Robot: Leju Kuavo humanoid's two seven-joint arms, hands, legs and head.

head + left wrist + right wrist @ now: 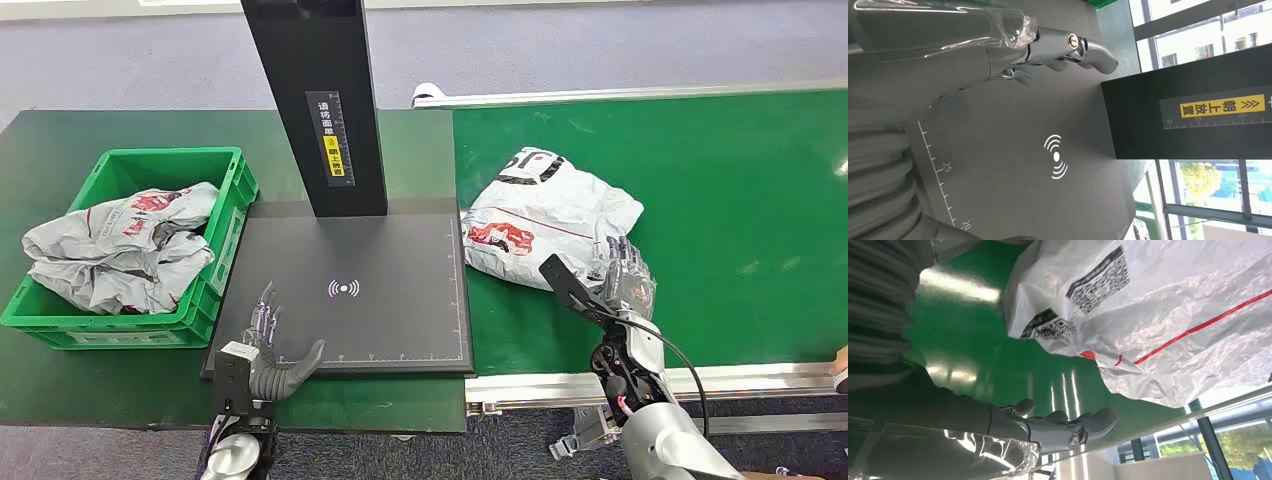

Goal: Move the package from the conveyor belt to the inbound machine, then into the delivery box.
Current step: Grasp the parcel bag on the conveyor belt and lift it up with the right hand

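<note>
A crumpled grey package (545, 215) with red and black print lies on the green conveyor belt (720, 190), close to the belt's left edge. My right hand (622, 272) hovers open at the package's near right corner, thumb stretched toward it; the right wrist view has the package (1168, 315) just beyond the fingers (1068, 427), with nothing held. My left hand (265, 350) rests open at the near left corner of the black inbound machine plate (400, 320), fingers (1068, 47) spread over it. The green delivery box (225, 215) stands left of the plate.
The machine's black post (320, 100) rises from the back of the plate. Several grey packages (120, 245) lie in the delivery box. A metal rail (720, 380) borders the belt's near edge. A person's hand (838, 370) shows at the right edge.
</note>
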